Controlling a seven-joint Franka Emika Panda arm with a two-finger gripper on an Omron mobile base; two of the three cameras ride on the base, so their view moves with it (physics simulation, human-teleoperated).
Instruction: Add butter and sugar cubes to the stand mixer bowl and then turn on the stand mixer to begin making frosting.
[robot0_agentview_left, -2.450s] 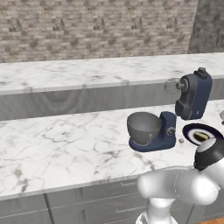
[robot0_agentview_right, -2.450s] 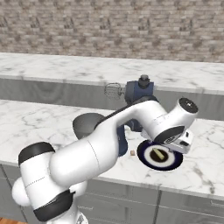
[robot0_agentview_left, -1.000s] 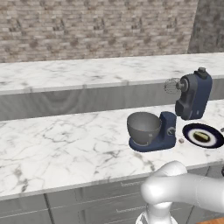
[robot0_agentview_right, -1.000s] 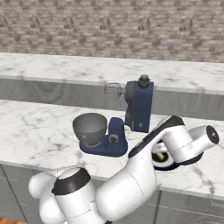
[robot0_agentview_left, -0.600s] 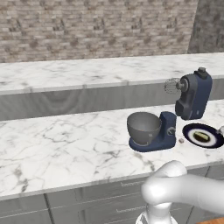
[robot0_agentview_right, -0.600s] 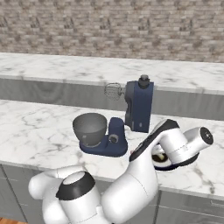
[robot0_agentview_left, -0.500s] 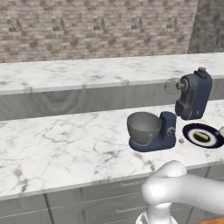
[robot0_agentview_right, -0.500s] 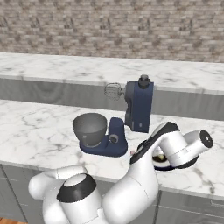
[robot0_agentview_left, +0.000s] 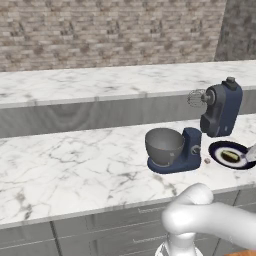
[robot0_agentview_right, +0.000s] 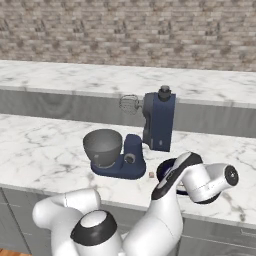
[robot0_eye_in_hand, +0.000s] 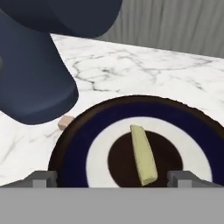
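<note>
Task is being judged as barely started. The round deep dull grey metal stand mixer bowl (robot0_agentview_left: 164, 145) is sitting on the flat base of the navy blue stand mixer (robot0_agentview_left: 219, 110), head tilted up and wire whisk raised clear of the bowl; nothing can be seen inside the bowl from either base view, though the bottom is not fully shown.

The pale yellow butter stick (robot0_eye_in_hand: 143, 154) is lying on the dark centre of the flat dark-blue-and-white round plate (robot0_eye_in_hand: 100, 155), not yet picked. The plate is resting on the white marble counter (robot0_agentview_left: 75, 165), just beside the mixer base, on the side away from the bowl. A small tan sugar cube (robot0_eye_in_hand: 65, 122) is lying on the counter between the mixer base and the plate rim, touching neither as far as can be told.

The end effector (robot0_eye_in_hand: 108, 178) is being held spread just above the plate, its two grey fingertips (robot0_eye_in_hand: 42, 178) flanking the near end of the butter with nothing pinched between them.

Remaining, as judged: butter is to be grasped and carried to the bowl, sugar cube likewise, then the mixer is to be switched on. None of these steps is appearing done.
</note>
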